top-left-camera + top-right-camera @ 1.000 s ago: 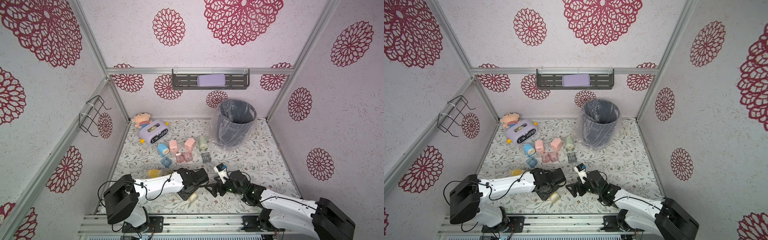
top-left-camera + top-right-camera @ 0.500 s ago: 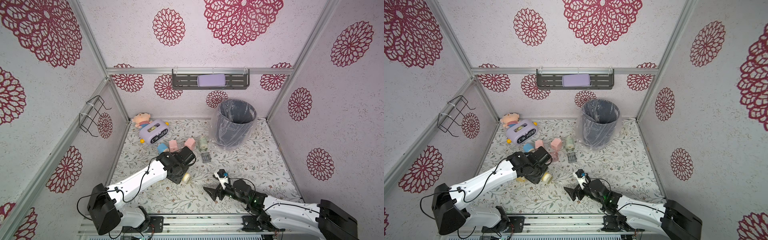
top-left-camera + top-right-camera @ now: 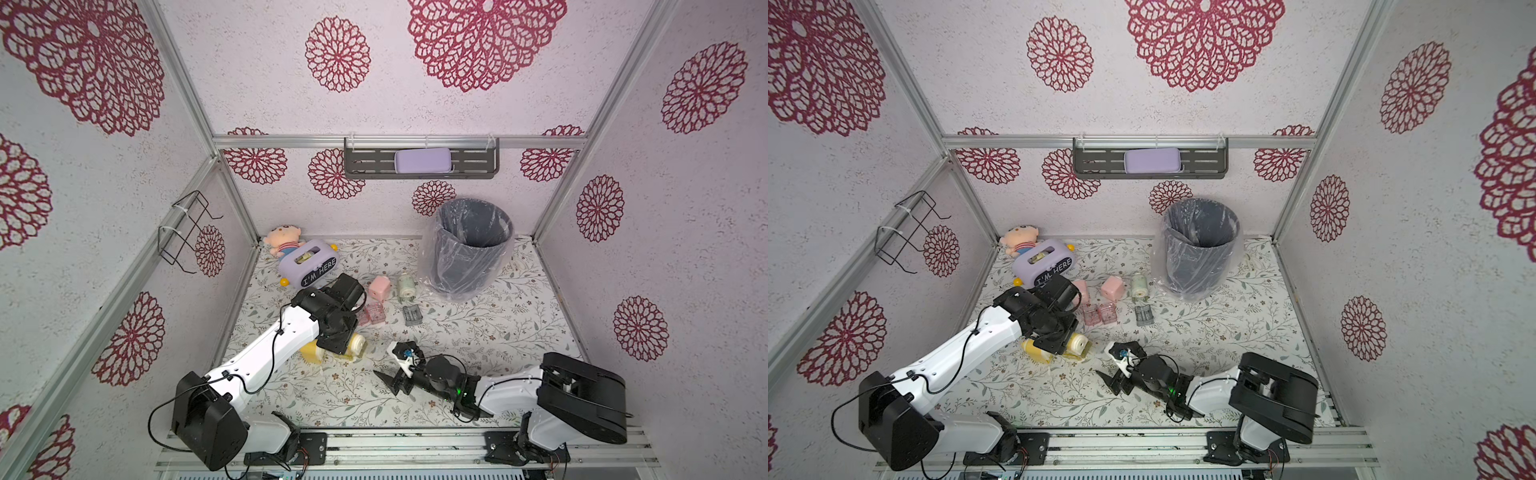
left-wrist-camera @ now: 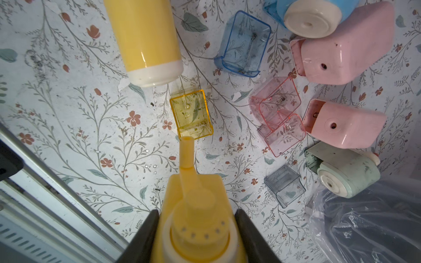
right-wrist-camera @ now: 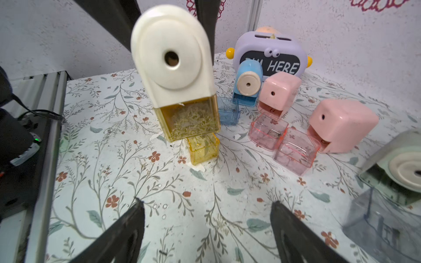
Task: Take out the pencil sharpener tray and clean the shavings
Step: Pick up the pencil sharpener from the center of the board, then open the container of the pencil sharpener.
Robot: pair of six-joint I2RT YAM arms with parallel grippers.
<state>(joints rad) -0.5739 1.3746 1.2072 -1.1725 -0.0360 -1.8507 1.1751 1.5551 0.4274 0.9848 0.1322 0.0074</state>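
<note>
Clamping glossy yellow sharpener; translucent boxy tray shavings-packed.

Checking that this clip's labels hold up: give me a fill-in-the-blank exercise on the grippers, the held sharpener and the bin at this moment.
The left gripper is shut on a ___ pencil sharpener.
The tray in it is ___ of shavings.
The right gripper is ___ and holds nothing.
The bin with the clear liner is ___.
Missing words: yellow; full; open; grey.
</note>
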